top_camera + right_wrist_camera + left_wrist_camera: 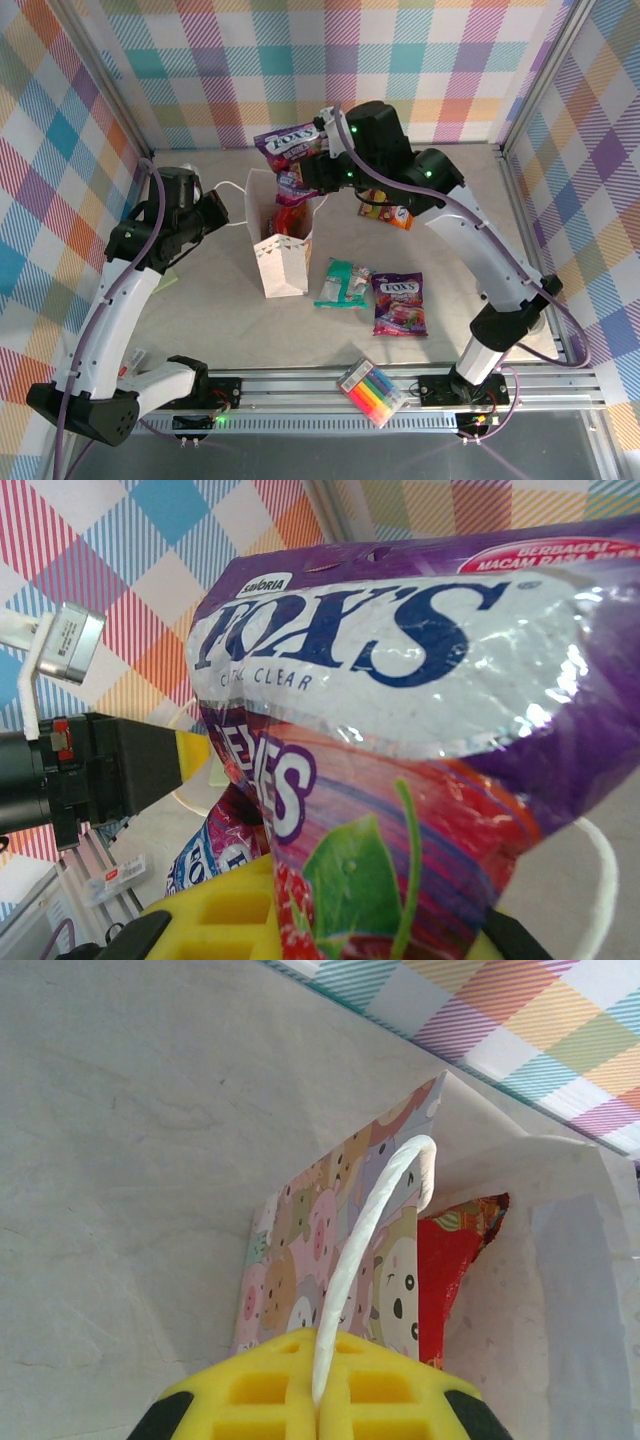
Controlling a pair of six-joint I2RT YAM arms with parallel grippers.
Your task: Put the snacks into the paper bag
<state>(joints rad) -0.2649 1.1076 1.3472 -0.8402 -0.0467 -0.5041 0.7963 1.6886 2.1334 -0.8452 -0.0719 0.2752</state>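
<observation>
A candy bag (288, 143) is clamped in the right gripper (316, 177) above the paper bag (283, 268), whose handle (370, 1230) is pinched by the shut left gripper (318, 1398). A red packet (445, 1270) is inside; a teal packet (345, 283), a second purple bag (400, 303) and an orange packet (388, 212) lie outside.

Right gripper (375, 935) grips purple candy bag (420, 680) (FOX'S label), white handle (603, 880) behind.

Pinches thin white rope handle (365, 1240) in fully closed left tool (318, 1400), elbow bent; grips glossy purple plastic candy bag (400, 680) aloft in right tool (308, 170), arm stretched forward.
</observation>
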